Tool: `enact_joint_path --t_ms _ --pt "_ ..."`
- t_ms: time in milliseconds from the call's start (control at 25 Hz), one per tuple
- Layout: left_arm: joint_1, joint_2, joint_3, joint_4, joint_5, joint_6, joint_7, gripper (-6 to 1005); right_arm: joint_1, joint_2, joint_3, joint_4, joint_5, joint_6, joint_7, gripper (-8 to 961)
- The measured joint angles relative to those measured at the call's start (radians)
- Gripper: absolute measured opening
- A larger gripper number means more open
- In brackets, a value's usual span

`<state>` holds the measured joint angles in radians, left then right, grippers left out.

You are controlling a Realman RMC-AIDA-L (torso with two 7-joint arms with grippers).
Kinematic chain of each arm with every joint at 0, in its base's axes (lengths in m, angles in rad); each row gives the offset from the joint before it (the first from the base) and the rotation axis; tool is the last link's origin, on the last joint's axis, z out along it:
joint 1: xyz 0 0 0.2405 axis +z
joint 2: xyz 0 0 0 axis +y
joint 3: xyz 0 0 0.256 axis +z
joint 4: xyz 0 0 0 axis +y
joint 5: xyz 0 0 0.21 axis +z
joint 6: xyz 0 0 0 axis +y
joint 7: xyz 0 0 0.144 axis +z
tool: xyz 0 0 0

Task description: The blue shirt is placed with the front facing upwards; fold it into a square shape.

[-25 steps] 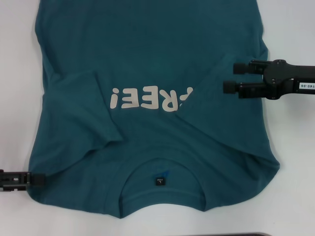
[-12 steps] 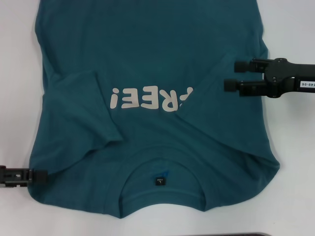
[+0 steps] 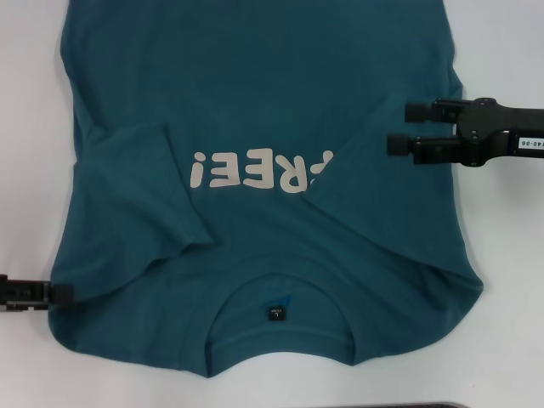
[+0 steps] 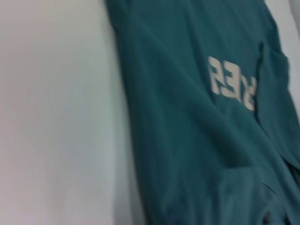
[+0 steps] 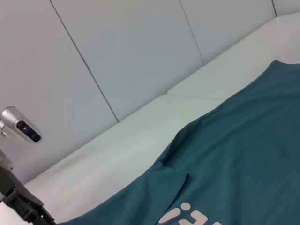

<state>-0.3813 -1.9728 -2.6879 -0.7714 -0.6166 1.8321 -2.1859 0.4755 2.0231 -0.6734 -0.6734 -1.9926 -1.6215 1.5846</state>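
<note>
The blue shirt point(image 3: 255, 102) lies flat on the white table, front up, with its white lettering point(image 3: 263, 170) upside down to me and the black neck tag point(image 3: 274, 313) at the near collar. Both sleeves are folded inward onto the body; the left one point(image 3: 144, 187) forms a flap. My right gripper point(image 3: 399, 127) hovers open over the shirt's right side, holding nothing. Down by the near left shoulder corner, my left gripper point(image 3: 59, 295) sits at the shirt's edge. The left wrist view shows the shirt point(image 4: 197, 140) and its lettering; the right wrist view shows the shirt point(image 5: 243, 154) from low down.
Bare white table point(image 3: 25, 127) flanks the shirt on both sides. A dark strip point(image 3: 399, 405) lies at the near edge. White wall panels point(image 5: 117, 56) stand behind the table, with a small camera point(image 5: 18, 125) mounted on my left arm in front of them.
My left gripper has shifted a little farther from me along the shirt's left edge and drawn back slightly to the left. The right gripper has barely moved. The shirt lies as before.
</note>
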Motion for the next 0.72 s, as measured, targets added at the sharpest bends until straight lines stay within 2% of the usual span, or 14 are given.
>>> enact_joint_path --t_ms 40,480,720 --pt "-0.001 0.001 0.0 0.002 0.002 -0.013 -0.006 605 0.0 0.0 0.0 0.0 0.0 0.0 0.0 906" --pt "-0.011 -0.003 0.014 0.012 0.028 -0.042 -0.018 370 0.003 -0.002 0.005 0.0 0.001 0.0 0.0 897" --pt "-0.012 -0.006 0.014 0.012 0.049 -0.047 -0.021 127 0.003 -0.003 0.008 0.0 0.001 0.0 0.0 893"
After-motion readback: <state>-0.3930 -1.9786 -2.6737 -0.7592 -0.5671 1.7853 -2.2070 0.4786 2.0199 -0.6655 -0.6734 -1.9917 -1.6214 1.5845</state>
